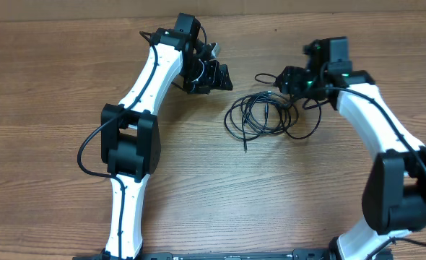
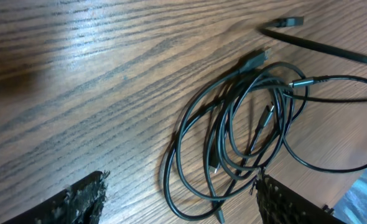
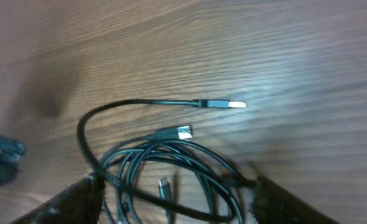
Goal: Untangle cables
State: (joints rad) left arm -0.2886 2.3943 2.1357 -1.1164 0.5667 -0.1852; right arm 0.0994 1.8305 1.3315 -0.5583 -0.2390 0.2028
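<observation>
Looks barely begun, judging from the layout. Shows the cables (image 1: 267,115) heaped in overlapping loops on the table (image 1: 54,79), between the two claws: off to one side of the left claw (image 1: 220,76), not touching it, and just under and ahead of the right claw (image 1: 289,81).

Holds nothing in the left claw: fingers spread wide over bare wood, with the coil ahead of them and nearer one finger. Stands open at the right claw too, fingers far apart with several strands running between them, none visibly pinched.

Counts as done only this much:
- one silver-tipped plug (image 3: 227,104) lying out on a free arc of cord ahead of the right claw, clear of the heap
- a second plug (image 3: 177,132) resting at the edge of the loops

Leaves the rest: several strands crossing one another in the same coil, small plug ends buried inside it, no cord yet laid out alone. Cannot tell how many cords there are.

Carries no readable brand, label or writing on plugs or cords.
</observation>
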